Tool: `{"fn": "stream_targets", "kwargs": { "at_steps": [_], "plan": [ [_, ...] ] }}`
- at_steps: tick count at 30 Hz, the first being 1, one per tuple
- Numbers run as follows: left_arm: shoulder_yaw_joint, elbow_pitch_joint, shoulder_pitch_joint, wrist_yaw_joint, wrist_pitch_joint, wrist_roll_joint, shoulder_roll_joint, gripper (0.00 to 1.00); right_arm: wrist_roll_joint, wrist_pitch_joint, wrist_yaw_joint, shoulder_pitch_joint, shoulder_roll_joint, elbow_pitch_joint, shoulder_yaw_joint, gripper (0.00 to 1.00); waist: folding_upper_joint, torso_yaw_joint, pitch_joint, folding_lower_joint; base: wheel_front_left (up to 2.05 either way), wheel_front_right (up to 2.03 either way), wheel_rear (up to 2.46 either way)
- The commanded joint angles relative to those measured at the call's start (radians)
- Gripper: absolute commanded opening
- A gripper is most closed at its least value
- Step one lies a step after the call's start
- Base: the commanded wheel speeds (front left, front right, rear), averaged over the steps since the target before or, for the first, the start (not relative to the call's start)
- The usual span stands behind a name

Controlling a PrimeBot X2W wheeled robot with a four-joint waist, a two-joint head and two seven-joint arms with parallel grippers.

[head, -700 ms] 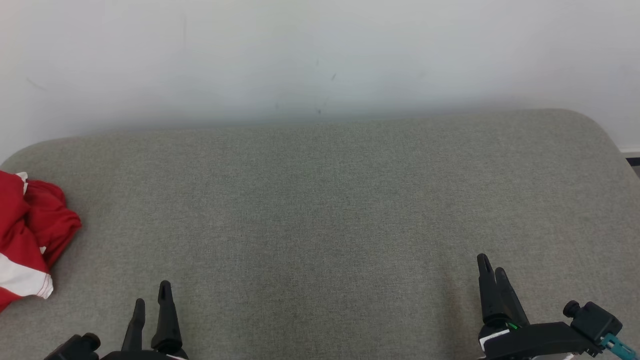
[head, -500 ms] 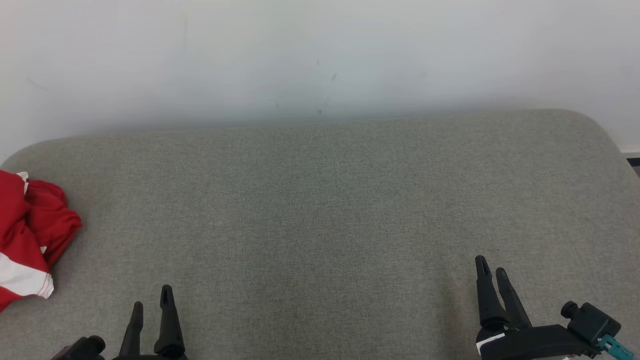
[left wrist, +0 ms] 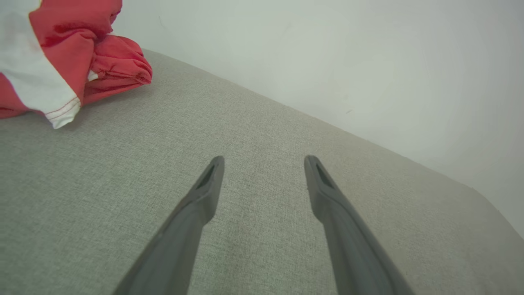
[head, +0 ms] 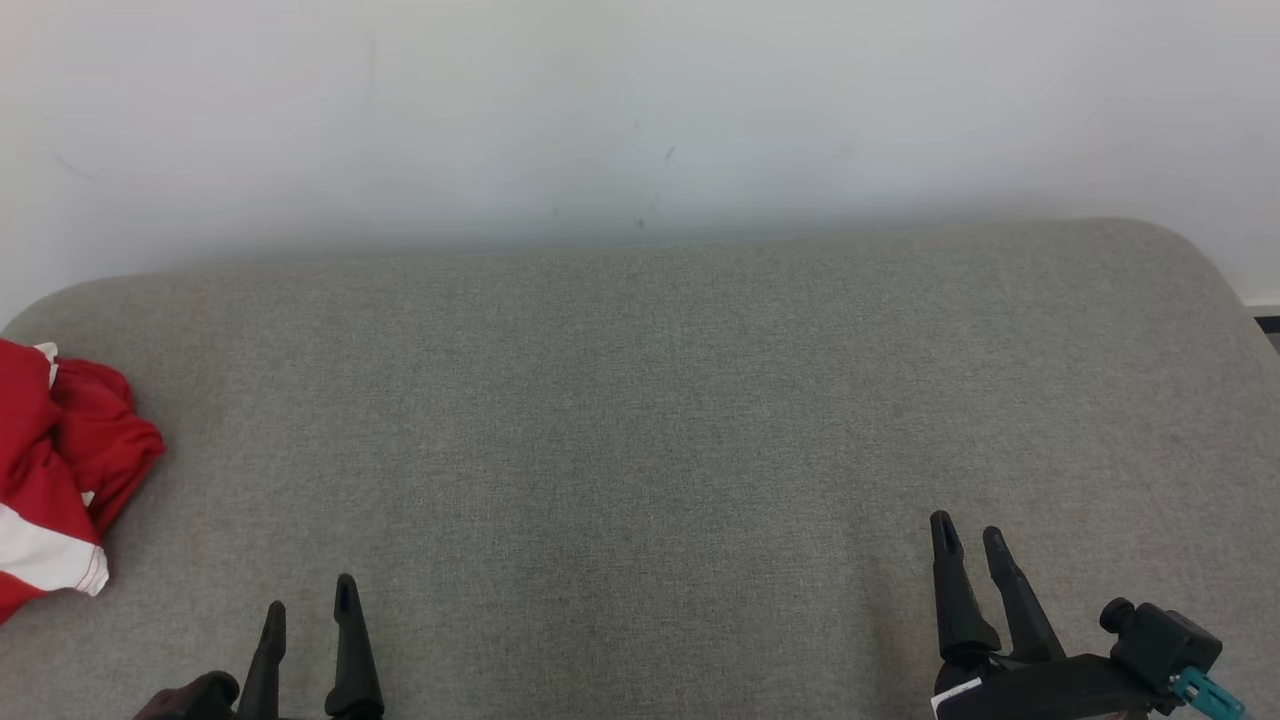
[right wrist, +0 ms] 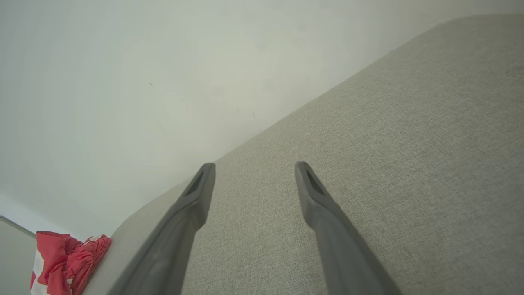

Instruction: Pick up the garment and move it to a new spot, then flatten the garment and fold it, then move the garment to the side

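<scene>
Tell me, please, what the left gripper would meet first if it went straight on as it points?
Probably the white wall behind the grey tabletop; depth is unclear. The red garment lies off to the side.

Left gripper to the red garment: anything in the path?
Nothing visible. The left gripper, jaws open, sits over the grey fabric surface. The crumpled red-and-white garment lies at that surface's left edge, apart from the gripper, with just fabric surface between them.

The garment (head: 60, 470) lies on the tabletop (head: 640, 400), at its left end. The left tool (head: 309, 594) is over its near-left part and the right tool (head: 966, 526) over its near-right part. The wall (head: 640, 100) stands behind the tabletop.
</scene>
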Motion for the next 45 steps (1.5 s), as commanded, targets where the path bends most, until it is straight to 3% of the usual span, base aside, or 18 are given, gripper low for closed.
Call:
{"fn": "stream_targets", "kwargs": {
  "at_steps": [1, 13, 45],
  "plan": [
    [-0.003, -0.013, 0.004, 0.005, -0.009, 0.029, 0.007, 1.0, -0.021, -0.008, -0.001, 0.005, -0.002, -0.012, 0.003, 1.0, 0.0, 0.0, 0.0, 0.0, 0.0, 0.0, 0.0],
    [-0.02, -0.019, 0.022, 0.026, -0.041, 0.156, 0.012, 1.0, -0.143, -0.04, -0.001, 0.018, -0.002, -0.024, 0.02, 1.0, 0.0, 0.003, 0.0, 0.0, 0.0, 0.0, 0.0],
    [0.004, -0.039, 0.061, 0.019, -0.107, 0.398, -0.004, 1.0, -0.384, -0.106, -0.002, 0.042, -0.002, -0.032, 0.032, 1.0, 0.0, 0.004, 0.01, 0.0, 0.0, 0.0, 0.0]
  ]
}}
